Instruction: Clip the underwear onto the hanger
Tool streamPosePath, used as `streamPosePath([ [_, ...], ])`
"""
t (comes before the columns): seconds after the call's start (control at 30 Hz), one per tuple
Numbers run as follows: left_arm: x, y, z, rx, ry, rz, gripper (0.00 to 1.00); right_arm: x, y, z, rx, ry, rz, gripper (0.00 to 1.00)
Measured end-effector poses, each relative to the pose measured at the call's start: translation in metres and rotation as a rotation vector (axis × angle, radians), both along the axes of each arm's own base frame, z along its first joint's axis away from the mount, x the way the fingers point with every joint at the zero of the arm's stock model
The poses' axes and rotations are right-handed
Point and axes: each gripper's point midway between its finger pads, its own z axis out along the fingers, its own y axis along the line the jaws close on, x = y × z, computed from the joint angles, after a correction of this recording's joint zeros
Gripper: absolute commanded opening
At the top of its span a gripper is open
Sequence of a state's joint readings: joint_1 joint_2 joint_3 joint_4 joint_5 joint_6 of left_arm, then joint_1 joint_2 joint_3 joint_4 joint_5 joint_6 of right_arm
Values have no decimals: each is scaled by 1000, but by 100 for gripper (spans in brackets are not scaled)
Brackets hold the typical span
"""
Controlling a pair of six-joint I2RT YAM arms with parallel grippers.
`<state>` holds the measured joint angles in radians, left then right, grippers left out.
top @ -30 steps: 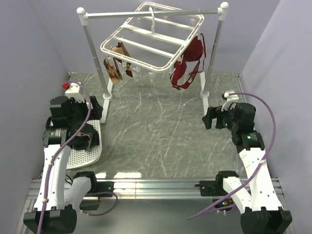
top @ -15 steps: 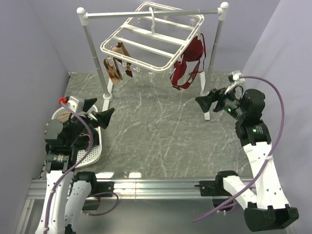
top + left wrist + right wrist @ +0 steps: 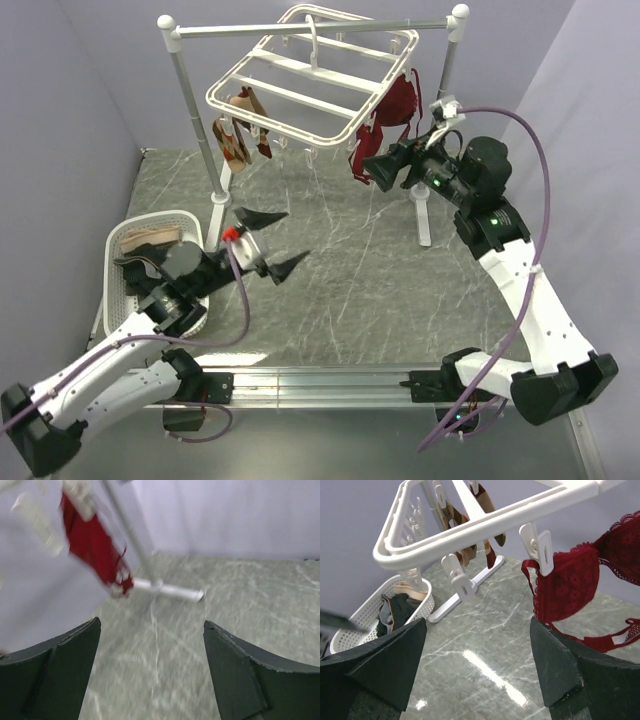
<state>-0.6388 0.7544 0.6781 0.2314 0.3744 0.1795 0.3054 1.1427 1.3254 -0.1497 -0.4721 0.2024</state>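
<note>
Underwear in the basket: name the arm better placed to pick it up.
Left. The left gripper, open, is near the basket holding the underwear; the right gripper is far off by the hanger.

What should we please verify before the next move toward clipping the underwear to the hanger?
1. The left end effector is open and empty: ok.
2. The right end effector is open and empty: ok.
3. The underwear is grasped: not ok; it lies in the basket.
4. A free clip hangs on the hanger: ok.
5. The underwear is untangled from other basket items: cannot tell.
</note>
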Motion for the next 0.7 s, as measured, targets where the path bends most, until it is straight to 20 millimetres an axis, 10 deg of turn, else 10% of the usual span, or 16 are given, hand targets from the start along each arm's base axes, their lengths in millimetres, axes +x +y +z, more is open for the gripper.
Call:
streamPosePath([
  [0.2, -21, -58, 20, -25, -161, -48, 75, 13, 16, -2, -1, -1, 13, 86],
  [0.7, 68, -126, 70, -199, -239, 249, 62, 15, 16, 29, 58, -61, -15, 83],
])
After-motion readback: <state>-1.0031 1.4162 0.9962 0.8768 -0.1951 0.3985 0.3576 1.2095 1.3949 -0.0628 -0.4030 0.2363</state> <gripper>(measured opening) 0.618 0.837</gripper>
